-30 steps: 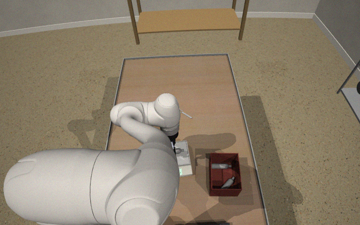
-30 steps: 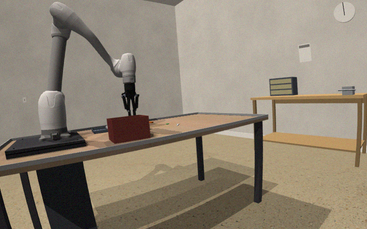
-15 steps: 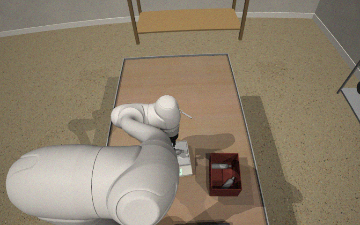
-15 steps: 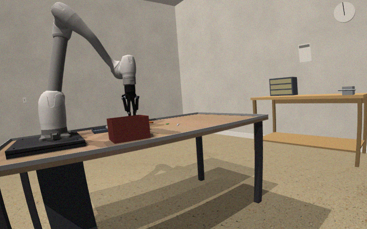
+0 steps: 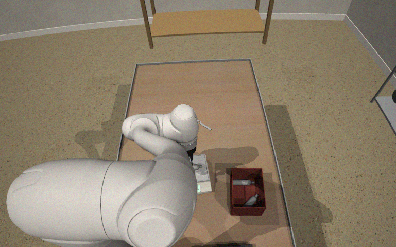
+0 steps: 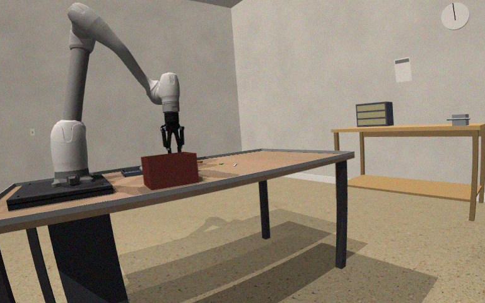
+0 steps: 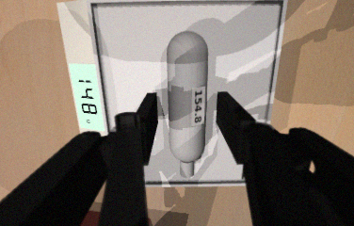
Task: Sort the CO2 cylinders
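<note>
A silver CO2 cylinder (image 7: 186, 71) (image 5: 196, 166) stamped 154.8 lies flat on the white scale (image 7: 127, 47) (image 5: 205, 186). The scale's green display (image 7: 87, 96) reads 148. My gripper (image 7: 186, 107) (image 5: 191, 157) (image 6: 172, 149) is open. Its fingers stand on either side of the cylinder's middle with a gap on each side. The red scrap bin (image 5: 247, 209) (image 6: 169, 170) stands to the right of the scale and holds two cylinders (image 5: 242, 182) (image 5: 251, 199). The dark tray (image 6: 130, 172) shows only in the exterior view, to the left of the bin; the arm hides it in the top view.
The arm's big links fill the lower left of the top view. The black base plate (image 6: 50, 189) sits at the table's near end. Small green (image 6: 221, 163), orange (image 6: 199, 161) and white (image 6: 234, 164) bits lie farther along the table. A wooden side table (image 6: 406, 129) stands apart.
</note>
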